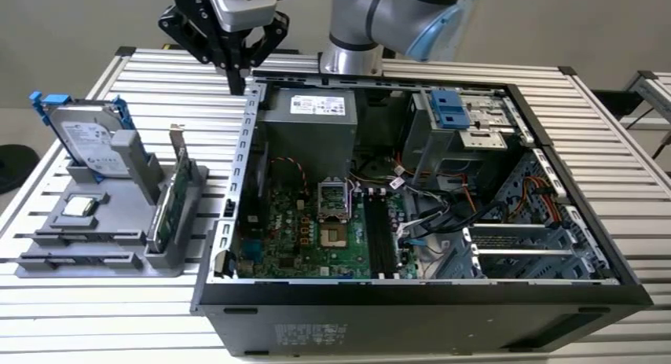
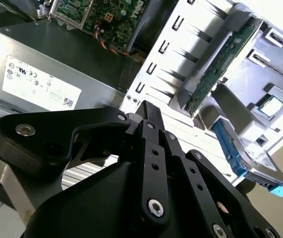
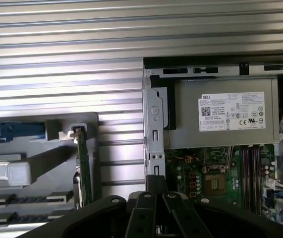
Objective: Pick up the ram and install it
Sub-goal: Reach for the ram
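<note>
Ram [image 1: 383, 237]: I read it as the long, narrow dark strip standing in the slot bank of the motherboard [image 1: 304, 230]. The board sits inside the open case [image 1: 419, 301] lying on the bench [image 1: 137, 73], and the strip is toward the case's near wall. I cannot make out chips or label, so this identification is tentative.

Views: the exterior view gives the whole case, the arm [image 1: 367, 26] and the grey holder [image 1: 105, 262]. The holder stands by the bench's edge on the exterior view's left and carries the hard drive [image 1: 89, 136] and the green card [image 1: 173, 203]. The first wrist view looks down on the power supply [image 3: 220, 119]. The second wrist view presents the green card's face.

Claw [image 1: 237, 85]: I see it above the bench's far edge, just outside the case's far corner on the exterior view's left. Its fingers [image 2: 151, 139] are closed together, with nothing between them and touching nothing.
</note>
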Tool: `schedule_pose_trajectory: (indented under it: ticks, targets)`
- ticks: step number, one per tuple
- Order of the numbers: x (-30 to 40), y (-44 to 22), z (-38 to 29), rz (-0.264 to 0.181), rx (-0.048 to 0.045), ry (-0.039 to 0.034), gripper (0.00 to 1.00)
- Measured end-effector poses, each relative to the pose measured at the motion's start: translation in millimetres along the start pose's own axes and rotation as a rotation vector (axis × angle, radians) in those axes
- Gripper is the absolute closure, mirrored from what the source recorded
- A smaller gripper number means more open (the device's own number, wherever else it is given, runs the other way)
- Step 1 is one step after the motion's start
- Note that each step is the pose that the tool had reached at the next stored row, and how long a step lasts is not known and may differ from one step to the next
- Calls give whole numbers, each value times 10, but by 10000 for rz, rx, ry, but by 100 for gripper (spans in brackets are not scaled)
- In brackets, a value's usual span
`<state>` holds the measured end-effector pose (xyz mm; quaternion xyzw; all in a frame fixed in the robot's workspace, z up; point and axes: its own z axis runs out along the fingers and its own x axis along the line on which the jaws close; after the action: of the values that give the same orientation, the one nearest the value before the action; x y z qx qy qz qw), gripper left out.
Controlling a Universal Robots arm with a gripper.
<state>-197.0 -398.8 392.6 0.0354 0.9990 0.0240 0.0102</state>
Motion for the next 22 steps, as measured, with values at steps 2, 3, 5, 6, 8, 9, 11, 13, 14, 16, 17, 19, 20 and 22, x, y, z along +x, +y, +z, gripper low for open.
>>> schedule_pose_trajectory:
  ticks: [2,3,5,6,8,9,11,13,14,16,17,19,20,22]
  targets:
    - [17,-1,0,-1,0,0,100]
    - [26,-2,0,0,0,0,100]
    - [43,-3,-1,0,-1,0,100]
    - [50,-4,-1,0,0,0,100]
    - [67,-5,-2,0,0,0,100]
    - [75,-5,-2,0,0,1,100]
    - [91,-6,-2,0,0,0,100]
    - [108,-8,-2,0,0,0,100]
    - [117,-8,-3,-1,0,1,100]
    - [141,-10,-3,-1,0,0,100]
    - [154,-11,-3,-1,-1,0,100]
    - [178,-13,-4,0,0,0,100]
    - [190,-13,-5,0,1,1,100]
    - [212,-15,-5,0,0,1,100]
